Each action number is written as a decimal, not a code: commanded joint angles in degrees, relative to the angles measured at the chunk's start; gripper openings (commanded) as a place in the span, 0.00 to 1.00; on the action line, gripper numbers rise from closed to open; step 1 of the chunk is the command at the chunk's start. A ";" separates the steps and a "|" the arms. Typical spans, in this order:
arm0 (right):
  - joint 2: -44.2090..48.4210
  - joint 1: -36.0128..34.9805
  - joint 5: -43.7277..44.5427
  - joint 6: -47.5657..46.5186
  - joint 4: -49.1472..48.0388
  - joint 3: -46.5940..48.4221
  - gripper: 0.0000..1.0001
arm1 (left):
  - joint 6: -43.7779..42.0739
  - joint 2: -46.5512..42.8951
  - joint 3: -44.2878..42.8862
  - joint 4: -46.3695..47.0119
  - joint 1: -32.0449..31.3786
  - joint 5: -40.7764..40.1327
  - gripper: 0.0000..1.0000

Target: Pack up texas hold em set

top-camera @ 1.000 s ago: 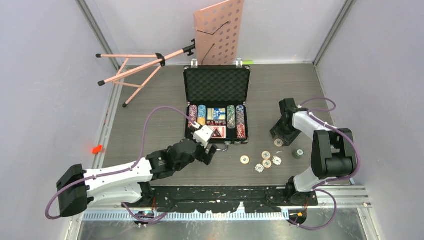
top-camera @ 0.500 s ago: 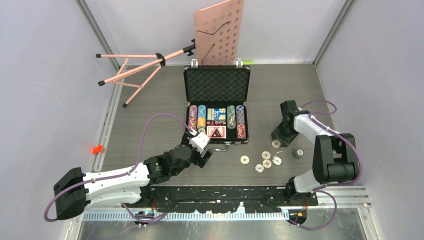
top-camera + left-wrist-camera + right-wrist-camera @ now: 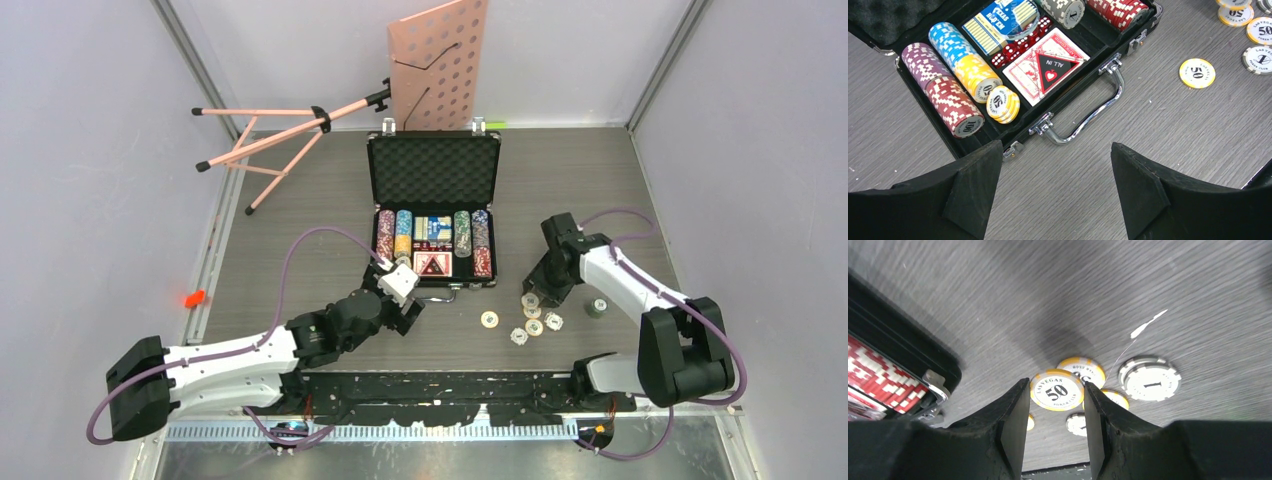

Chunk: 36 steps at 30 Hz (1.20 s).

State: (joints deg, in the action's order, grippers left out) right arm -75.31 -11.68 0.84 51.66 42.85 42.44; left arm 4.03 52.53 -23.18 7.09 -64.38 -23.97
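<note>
The black briefcase (image 3: pixel 433 170) lies open, its foam lid to the rear. Its tray holds rows of poker chips (image 3: pixel 950 102), a blue card deck (image 3: pixel 1000 20), red dice (image 3: pixel 1018 47) and an "ALL IN" card (image 3: pixel 1045 70). My left gripper (image 3: pixel 408 310) is open and empty, hovering over the table just in front of the silver handle (image 3: pixel 1083 117). My right gripper (image 3: pixel 533 296) is shut on a yellow 50 chip (image 3: pixel 1057 390), held above several loose chips (image 3: pixel 535 326) right of the case.
A pink music stand (image 3: pixel 437 60) lies behind the case, its legs (image 3: pixel 265 140) spread to the back left. A small green chip stack (image 3: pixel 596 307) sits right of the loose chips. Another yellow chip (image 3: pixel 489 319) lies alone near the case's front corner.
My right gripper has swung left and nearer, carrying the yellow 50 chip from its spot further right. My left gripper drew back slightly from the case front.
</note>
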 commanded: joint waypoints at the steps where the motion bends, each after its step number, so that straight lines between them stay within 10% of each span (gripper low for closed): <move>1: 0.96 -3.00 1.64 3.25 0.90 -0.70 0.40 | 0.01 -1.33 0.33 3.37 0.18 -0.03 0.82; 12: 1.47 -3.50 5.68 1.64 -1.06 -5.00 0.46 | 0.10 -1.96 0.77 3.53 0.16 0.28 0.82; 18: 0.83 -3.57 4.84 0.66 -2.80 -4.97 0.66 | 0.10 -2.11 0.83 3.37 0.17 0.41 0.82; 36: -4.39 -7.69 11.25 -0.07 -2.28 -2.65 0.61 | -0.43 -1.79 0.77 3.20 0.14 -0.38 0.82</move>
State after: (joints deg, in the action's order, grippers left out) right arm -77.62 -18.22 6.79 51.86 43.16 39.81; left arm 4.01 50.76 -22.09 7.46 -64.38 -23.81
